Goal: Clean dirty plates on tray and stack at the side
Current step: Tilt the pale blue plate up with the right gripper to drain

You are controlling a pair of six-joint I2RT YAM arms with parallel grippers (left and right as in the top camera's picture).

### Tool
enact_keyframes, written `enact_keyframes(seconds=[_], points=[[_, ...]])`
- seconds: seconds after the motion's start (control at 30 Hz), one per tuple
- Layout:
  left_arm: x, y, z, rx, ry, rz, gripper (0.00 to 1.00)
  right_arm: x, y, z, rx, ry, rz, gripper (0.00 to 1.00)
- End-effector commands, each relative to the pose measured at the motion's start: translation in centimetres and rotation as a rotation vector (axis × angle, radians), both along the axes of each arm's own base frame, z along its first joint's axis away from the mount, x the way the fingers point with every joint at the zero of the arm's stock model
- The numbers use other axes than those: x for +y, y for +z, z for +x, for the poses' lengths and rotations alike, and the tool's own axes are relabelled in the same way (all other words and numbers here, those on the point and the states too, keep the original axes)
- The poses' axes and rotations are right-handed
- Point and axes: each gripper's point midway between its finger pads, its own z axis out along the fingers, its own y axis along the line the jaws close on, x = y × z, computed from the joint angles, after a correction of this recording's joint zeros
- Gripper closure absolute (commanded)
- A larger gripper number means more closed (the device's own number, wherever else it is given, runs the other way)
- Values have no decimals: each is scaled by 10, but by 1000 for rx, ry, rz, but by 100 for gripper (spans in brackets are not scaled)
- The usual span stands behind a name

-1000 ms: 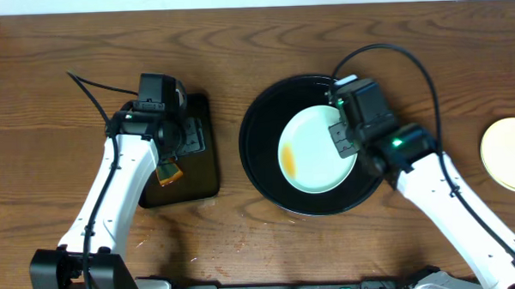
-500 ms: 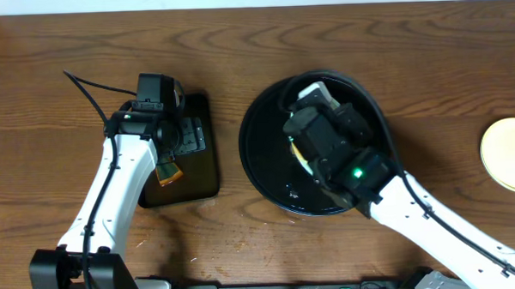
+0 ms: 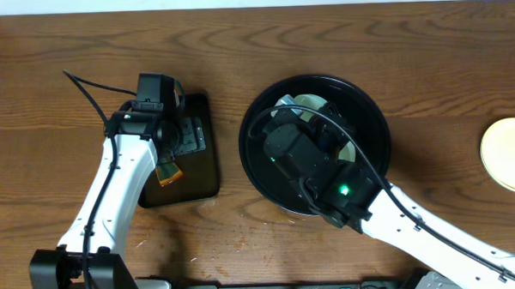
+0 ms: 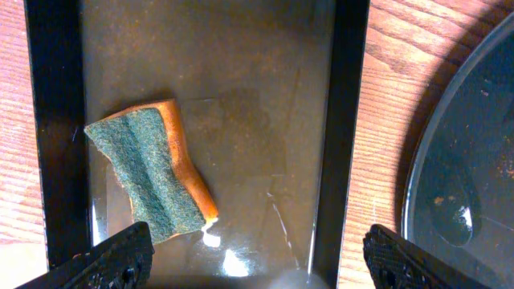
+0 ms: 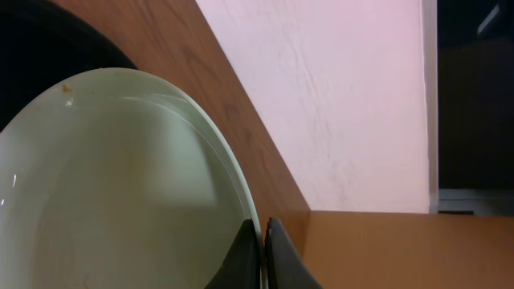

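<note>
The round black tray (image 3: 373, 128) sits mid-table. My right gripper (image 5: 263, 241) is shut on the rim of a pale blue plate (image 5: 120, 185) and holds it tilted up on edge over the tray. In the overhead view my right arm covers most of this plate (image 3: 306, 101). A small orange speck shows near the plate's rim. A pale yellow plate (image 3: 509, 154) lies at the right table edge. My left gripper (image 4: 257, 269) is open above a green and orange sponge (image 4: 152, 177).
The sponge (image 3: 167, 173) lies in a small black rectangular tray (image 3: 200, 176) left of the round tray. The round tray's rim (image 4: 466, 160) shows at the right of the left wrist view. A pale wall stands behind the table.
My right arm has swung left across the round tray and tipped the blue plate from lying flat to standing on edge. The left arm has not moved.
</note>
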Motion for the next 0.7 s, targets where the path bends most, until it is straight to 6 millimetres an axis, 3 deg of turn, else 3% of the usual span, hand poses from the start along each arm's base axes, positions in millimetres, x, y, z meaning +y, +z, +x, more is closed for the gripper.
enact_keyframes(seconds=[0.0, 0.67], points=[[4, -2, 0, 8, -1, 16, 15, -3, 6, -2, -17, -6, -46, 99], [4, -2, 0, 8, -1, 16, 14, -3, 6, -2, -16, -4, -53, 99]])
